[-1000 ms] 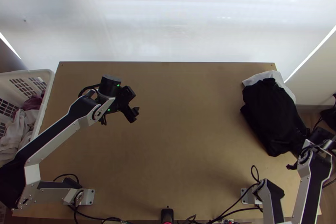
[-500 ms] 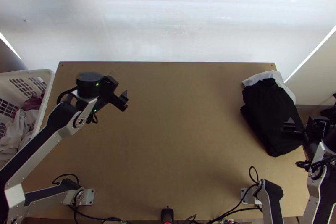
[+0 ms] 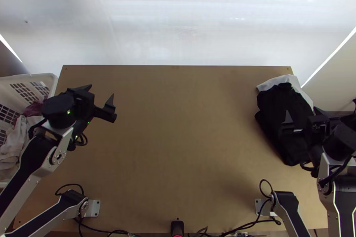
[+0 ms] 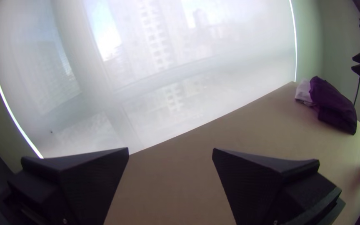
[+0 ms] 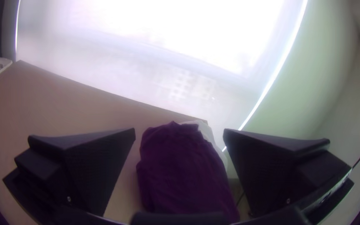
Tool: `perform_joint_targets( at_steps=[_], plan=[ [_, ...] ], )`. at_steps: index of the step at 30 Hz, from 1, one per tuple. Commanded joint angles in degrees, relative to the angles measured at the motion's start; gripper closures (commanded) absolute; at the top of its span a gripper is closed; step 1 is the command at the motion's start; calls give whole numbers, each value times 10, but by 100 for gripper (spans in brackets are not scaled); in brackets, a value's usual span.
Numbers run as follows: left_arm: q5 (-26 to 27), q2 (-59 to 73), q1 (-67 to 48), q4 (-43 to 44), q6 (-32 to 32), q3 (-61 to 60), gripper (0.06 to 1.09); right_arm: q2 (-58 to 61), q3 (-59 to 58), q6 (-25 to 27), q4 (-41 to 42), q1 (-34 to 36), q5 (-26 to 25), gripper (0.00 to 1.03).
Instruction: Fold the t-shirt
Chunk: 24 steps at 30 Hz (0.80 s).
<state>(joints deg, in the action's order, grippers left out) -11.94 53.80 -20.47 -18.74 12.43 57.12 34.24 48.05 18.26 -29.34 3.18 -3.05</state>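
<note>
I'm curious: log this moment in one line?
left gripper: open, empty | right gripper: open, over dark cloth | dark cloth: atop white cloth

The dark cloth [image 3: 285,99] is a single plain shade, black in the top view and deep purple in both wrist views, with plain white cloth [image 3: 277,81] at its edge, on an unpatterned tan-brown worktop [image 3: 178,148]. The left tool [image 3: 99,93] and the right tool [image 3: 302,113] are matt black, the left arm [image 3: 27,184] and right arm [image 3: 331,214] silver-grey and black, with small bright green lights [image 3: 68,112] on the left one. The basket [image 3: 52,82] is white with a grid of openings, its contents maroon cloth [image 3: 34,110] and off-white cloth [image 3: 15,148].
</note>
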Motion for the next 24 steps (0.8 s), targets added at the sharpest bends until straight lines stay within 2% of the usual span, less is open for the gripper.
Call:
perform_joint_targets(
  at_steps=[1, 6, 15, 20, 24],
  plan=[
    [-10, -98, 29, 19, -6, -67, 11, -33, -66, 17, 74, -144, -93, 5],
    [-9, -160, 75, 56, 8, -137, 11, -57, -136, 36, 152, -186, -151, 5],
    [6, -344, 159, 71, 4, -307, 11, -104, -282, 35, 277, -186, -156, 5],
    [44, -451, 163, 107, 20, -407, 11, -125, -372, 41, 353, -186, -156, 5],
    [77, -461, 160, 136, 36, -456, 11, -149, -415, 42, 381, -202, -154, 5]
  ],
)
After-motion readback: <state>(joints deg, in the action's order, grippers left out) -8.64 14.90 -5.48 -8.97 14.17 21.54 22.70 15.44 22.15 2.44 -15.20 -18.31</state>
